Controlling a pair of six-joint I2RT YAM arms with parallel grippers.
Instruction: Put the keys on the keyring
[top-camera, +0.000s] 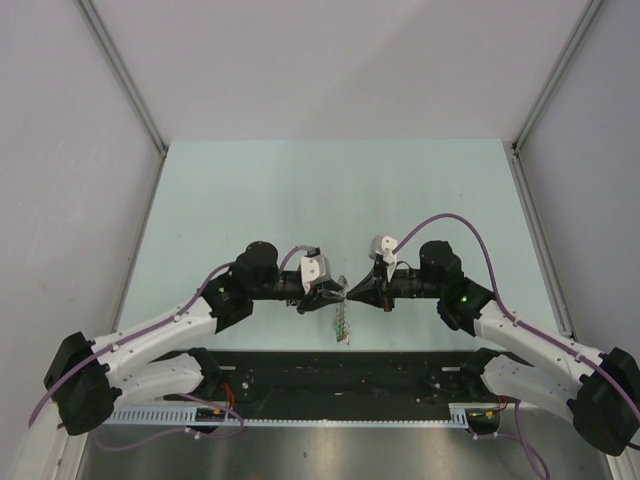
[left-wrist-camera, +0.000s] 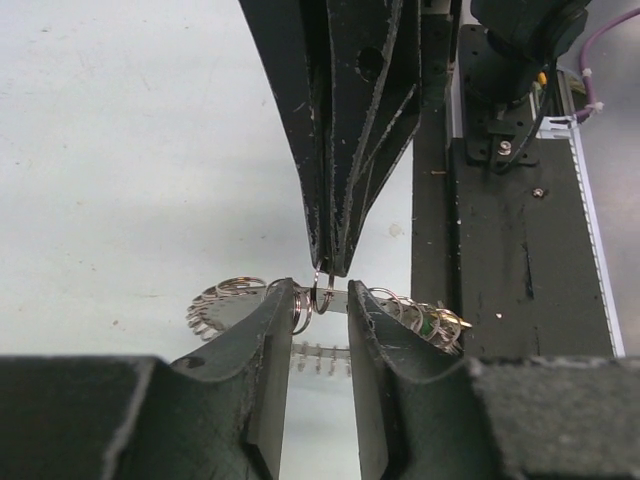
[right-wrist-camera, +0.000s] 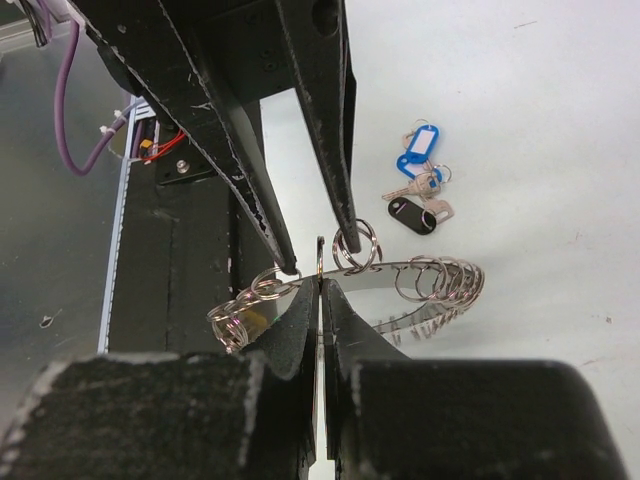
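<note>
The keyring (right-wrist-camera: 420, 272), a grey metal band strung with several small silvery rings, is held up off the table between both arms. My right gripper (right-wrist-camera: 319, 285) is shut on one thin small ring (left-wrist-camera: 322, 290) standing on that band. My left gripper (left-wrist-camera: 320, 300) faces it with its jaws apart. Its fingertips (right-wrist-camera: 290, 266) touch the band on either side of the pinched ring. The keys (right-wrist-camera: 420, 185) lie loose on the table beyond, one with a blue tag (right-wrist-camera: 418, 148), one with a black tag (right-wrist-camera: 410, 215). In the top view the keyring (top-camera: 343, 322) hangs below the two meeting grippers.
A black base plate (top-camera: 330, 385) with a white cable rail runs along the near edge, close under the keyring. White walls enclose the pale green table (top-camera: 330, 190) on three sides. Purple cables (top-camera: 450, 220) loop off both wrists.
</note>
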